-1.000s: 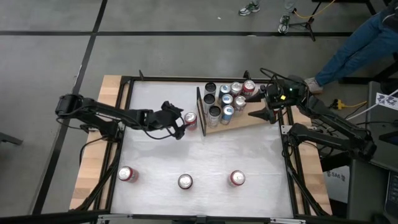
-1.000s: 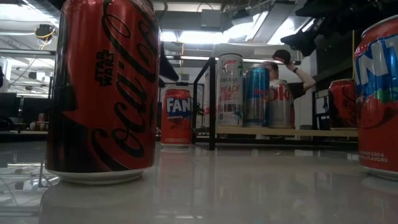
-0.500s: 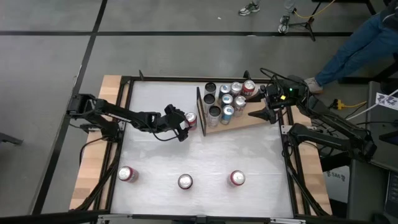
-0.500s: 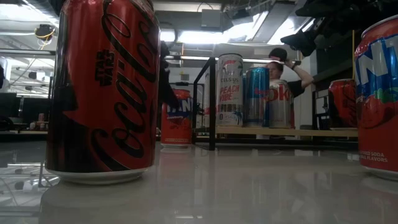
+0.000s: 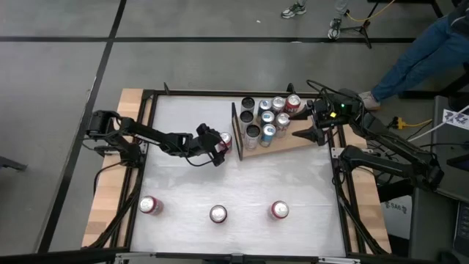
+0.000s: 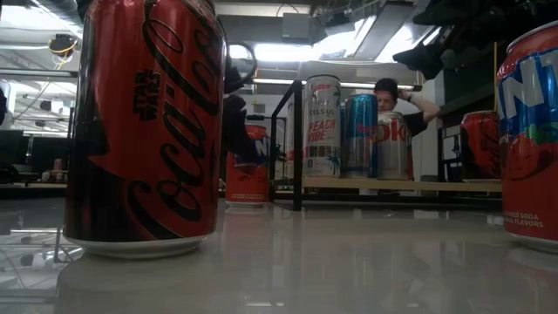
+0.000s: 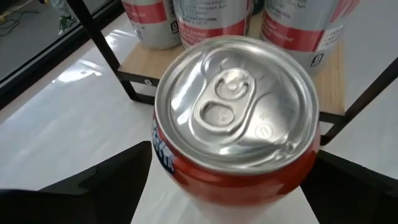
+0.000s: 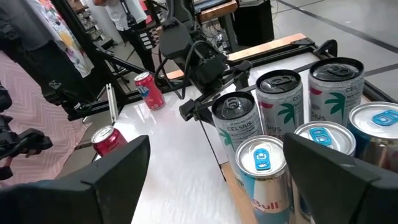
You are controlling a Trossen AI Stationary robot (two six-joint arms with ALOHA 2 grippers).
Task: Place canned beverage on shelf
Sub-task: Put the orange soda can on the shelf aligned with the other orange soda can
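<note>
Left gripper (image 5: 218, 149) spread wide, 1 finger (image 7: 99, 180) each side of the red Fanta can (image 7: 236, 127), not squeezing yet. Can upright on the white tabletop (image 5: 183, 183), just outside the black frame end of the shelf (image 5: 289, 144). So left arm way nearer, shelf dead ahead. Right gripper (image 5: 311, 130) also spread, empty, parked at the shelf's far end.

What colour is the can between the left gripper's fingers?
Red can with a silver top, clearest in the left wrist view.
</note>
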